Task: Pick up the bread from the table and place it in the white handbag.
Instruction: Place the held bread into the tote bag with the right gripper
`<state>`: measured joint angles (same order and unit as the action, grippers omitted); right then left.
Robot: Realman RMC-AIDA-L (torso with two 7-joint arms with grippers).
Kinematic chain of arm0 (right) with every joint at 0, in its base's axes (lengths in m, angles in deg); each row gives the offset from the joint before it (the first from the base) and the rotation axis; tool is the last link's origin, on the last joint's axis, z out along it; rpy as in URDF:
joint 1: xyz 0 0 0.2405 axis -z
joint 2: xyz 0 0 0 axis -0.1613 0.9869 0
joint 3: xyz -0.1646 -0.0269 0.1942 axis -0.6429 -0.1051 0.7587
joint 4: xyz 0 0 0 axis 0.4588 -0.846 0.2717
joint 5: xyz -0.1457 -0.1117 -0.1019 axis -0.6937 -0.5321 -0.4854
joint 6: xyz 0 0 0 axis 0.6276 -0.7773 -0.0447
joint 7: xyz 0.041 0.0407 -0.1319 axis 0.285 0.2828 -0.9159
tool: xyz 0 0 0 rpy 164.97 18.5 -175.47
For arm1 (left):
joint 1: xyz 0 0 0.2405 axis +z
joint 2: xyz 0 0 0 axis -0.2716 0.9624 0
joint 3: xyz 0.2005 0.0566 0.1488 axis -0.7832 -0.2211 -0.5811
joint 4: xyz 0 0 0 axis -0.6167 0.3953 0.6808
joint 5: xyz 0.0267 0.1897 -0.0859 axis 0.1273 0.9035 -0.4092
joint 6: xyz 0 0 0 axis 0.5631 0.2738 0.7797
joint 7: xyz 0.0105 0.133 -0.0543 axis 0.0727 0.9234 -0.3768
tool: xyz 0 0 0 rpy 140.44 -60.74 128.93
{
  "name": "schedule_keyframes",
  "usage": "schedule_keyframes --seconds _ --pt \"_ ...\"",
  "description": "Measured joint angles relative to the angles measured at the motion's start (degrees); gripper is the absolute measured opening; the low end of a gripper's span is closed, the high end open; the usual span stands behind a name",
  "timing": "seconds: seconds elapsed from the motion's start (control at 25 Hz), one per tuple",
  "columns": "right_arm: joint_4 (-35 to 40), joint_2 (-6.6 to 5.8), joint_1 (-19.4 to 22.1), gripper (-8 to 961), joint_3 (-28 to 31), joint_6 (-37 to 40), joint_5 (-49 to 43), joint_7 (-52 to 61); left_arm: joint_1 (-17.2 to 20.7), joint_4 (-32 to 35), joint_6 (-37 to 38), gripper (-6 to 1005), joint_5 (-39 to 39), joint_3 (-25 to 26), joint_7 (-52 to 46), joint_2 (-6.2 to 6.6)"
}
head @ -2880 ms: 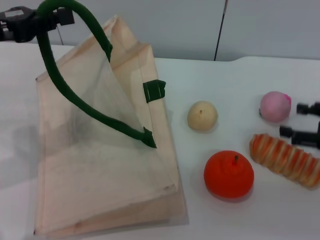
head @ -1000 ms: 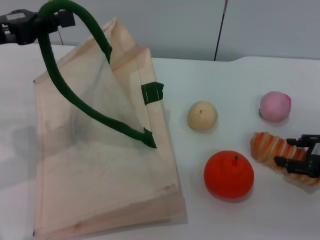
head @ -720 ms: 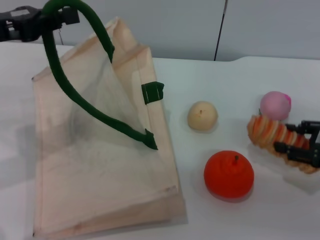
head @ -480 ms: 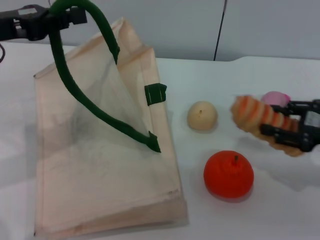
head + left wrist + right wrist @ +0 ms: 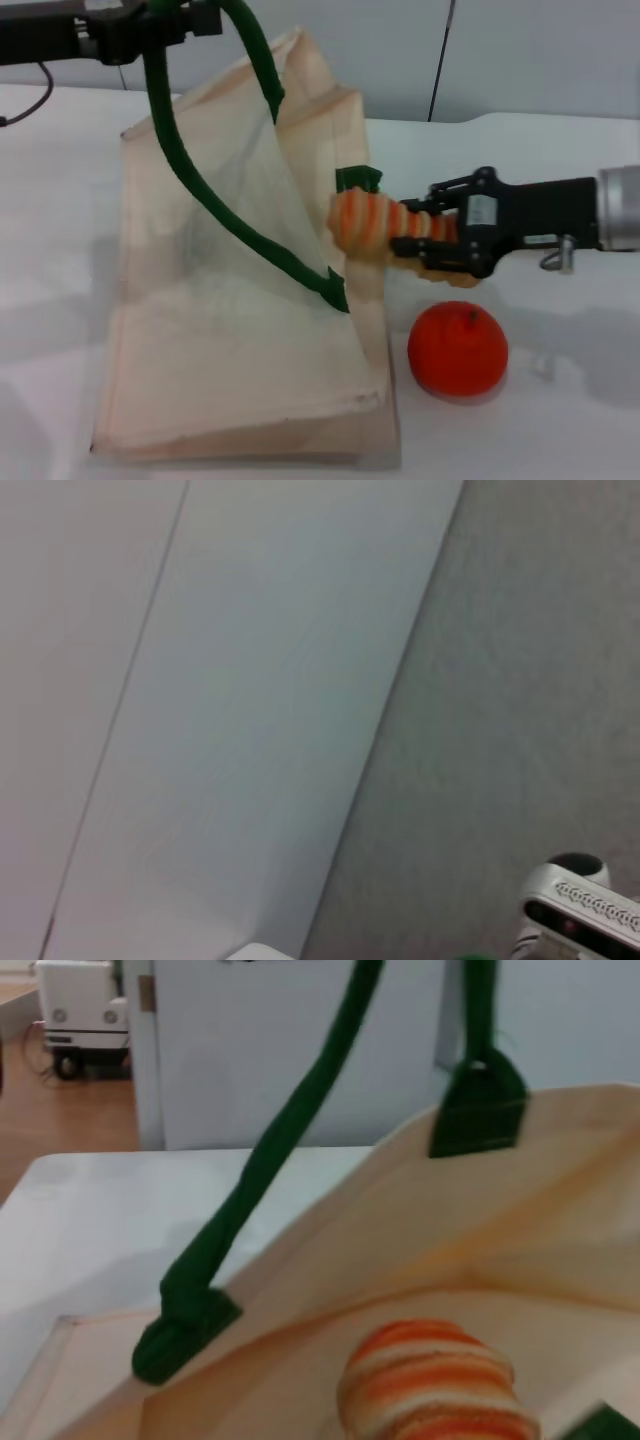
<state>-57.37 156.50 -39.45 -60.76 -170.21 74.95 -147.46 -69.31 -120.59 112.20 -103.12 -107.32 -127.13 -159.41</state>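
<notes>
The bread (image 5: 372, 222), a ridged loaf with orange and cream stripes, is held in the air by my right gripper (image 5: 448, 238), which is shut on it. Its free end reaches the open edge of the white handbag (image 5: 220, 330). The bag's cream body leans on the table while my left gripper (image 5: 170, 18), at the top left, is shut on a dark green handle (image 5: 165, 110) and holds it up. In the right wrist view the bread (image 5: 430, 1385) sits just before the bag's mouth (image 5: 480, 1220), with a green handle (image 5: 270, 1160) beyond.
A red fruit (image 5: 458, 348) lies on the white table (image 5: 560, 400) just below my right gripper. A dark vertical seam (image 5: 440, 60) runs down the grey wall behind. The left wrist view shows wall panels, a grey surface and a white device at the bottom right.
My right gripper has closed on the bread, lifted it off the table and carried it left to the bag's mouth. The left gripper has moved the handle right, opening the bag wider.
</notes>
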Motion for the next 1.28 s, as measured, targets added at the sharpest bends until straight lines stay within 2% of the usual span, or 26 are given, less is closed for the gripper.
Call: schedule_keyframes --seconds 0.36,0.72,1.0,1.28 --pt "-6.2 0.50 -6.9 397 -1.0 2.4 0.3 -0.3 -0.8 1.0 0.0 16 0.2 0.0 0.1 -0.32" --pt "-15.2 0.81 -12.1 329 -0.9 14.0 2.4 -2.1 -1.4 1.3 -0.2 16 0.0 0.0 0.2 -0.36" --pt "-16.5 0.87 -12.9 298 -0.5 13.9 2.5 -2.2 -1.5 1.3 -0.2 16 -0.2 0.0 0.2 -0.36" --pt "-16.5 0.81 -12.6 344 -0.4 13.9 2.6 -2.1 -1.2 1.3 -0.3 16 -0.6 0.0 0.2 -0.34"
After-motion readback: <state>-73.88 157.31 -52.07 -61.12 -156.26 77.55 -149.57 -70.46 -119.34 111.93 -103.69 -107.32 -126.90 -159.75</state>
